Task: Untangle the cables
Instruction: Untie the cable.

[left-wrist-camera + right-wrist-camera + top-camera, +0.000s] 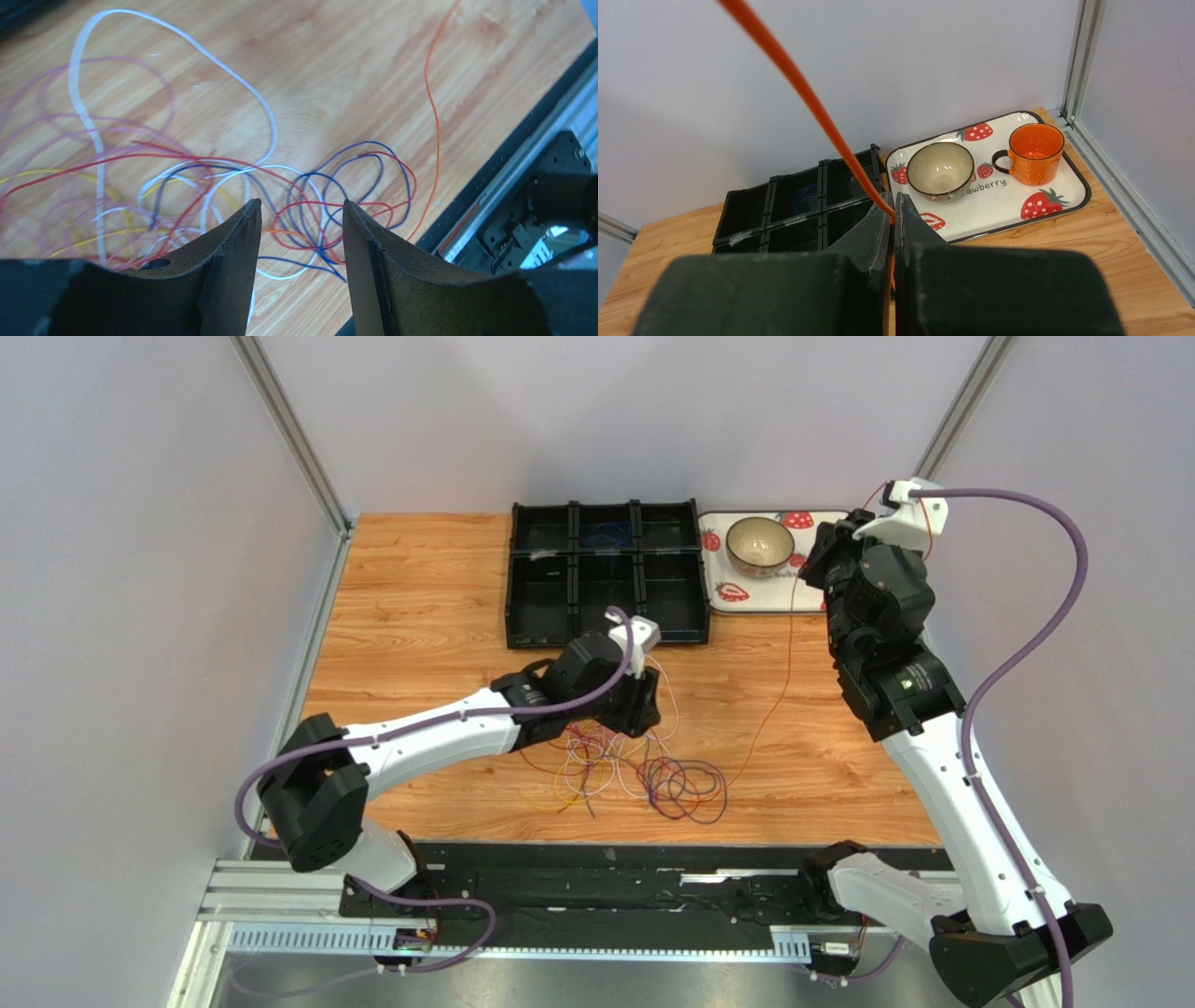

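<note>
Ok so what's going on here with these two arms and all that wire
The right gripper is shut on an orange cable, held up high near the strawberry tray, and the strand trails down toward the pile. The left gripper hangs open over the tangle of cables on the table. The other wires lie looped over one another.

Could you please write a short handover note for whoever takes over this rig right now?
Left gripper: open, hovering low over the tangle, holding nothing.
Right gripper: shut on the orange cable, raised near the strawberry tray.
Cables: the orange one runs from the right gripper down toward the tangle; the rest lie knotted on the table, near its front middle.
Done: orange cable partly drawn out.
Left: free it fully, then separate the others.
</note>
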Robot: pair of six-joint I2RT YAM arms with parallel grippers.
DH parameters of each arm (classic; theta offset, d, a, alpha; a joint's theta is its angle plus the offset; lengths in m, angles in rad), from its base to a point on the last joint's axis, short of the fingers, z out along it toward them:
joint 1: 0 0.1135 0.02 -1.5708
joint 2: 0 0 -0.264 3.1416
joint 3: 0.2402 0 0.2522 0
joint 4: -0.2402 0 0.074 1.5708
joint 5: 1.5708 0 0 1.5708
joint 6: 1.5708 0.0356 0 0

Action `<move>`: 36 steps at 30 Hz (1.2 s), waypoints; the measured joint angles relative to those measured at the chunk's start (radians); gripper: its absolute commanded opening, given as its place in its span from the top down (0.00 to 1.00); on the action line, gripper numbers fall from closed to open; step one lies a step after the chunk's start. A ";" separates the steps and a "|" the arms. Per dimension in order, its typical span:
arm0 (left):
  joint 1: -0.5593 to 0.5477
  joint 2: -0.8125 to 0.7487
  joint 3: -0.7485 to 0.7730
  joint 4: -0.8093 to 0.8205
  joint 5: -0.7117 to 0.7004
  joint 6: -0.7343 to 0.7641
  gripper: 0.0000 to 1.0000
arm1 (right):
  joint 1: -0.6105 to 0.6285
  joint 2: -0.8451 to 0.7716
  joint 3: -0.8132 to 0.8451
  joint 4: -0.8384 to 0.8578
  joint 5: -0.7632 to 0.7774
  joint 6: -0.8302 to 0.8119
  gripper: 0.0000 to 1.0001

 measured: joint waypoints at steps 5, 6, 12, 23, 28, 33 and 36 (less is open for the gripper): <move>-0.070 0.106 0.034 0.037 0.050 0.039 0.42 | 0.000 0.000 0.008 -0.011 0.003 0.003 1.00; -0.080 0.128 0.043 0.041 0.061 0.043 0.42 | 0.000 0.000 0.011 -0.016 0.002 0.007 1.00; -0.112 0.227 0.142 0.060 0.122 0.050 0.42 | 0.000 0.000 0.016 -0.055 -0.035 0.060 1.00; -0.114 0.406 0.276 0.059 0.074 0.000 0.41 | 0.000 0.000 -0.024 -0.111 -0.125 0.147 1.00; -0.114 0.476 0.338 0.057 0.056 -0.030 0.42 | 0.000 -0.005 -0.035 -0.117 -0.167 0.179 1.00; -0.116 0.536 0.392 0.052 0.024 -0.062 0.43 | 0.000 -0.010 -0.037 -0.127 -0.201 0.201 1.00; -0.117 0.558 0.398 0.036 -0.003 -0.077 0.44 | 0.000 -0.016 -0.039 -0.139 -0.220 0.212 1.00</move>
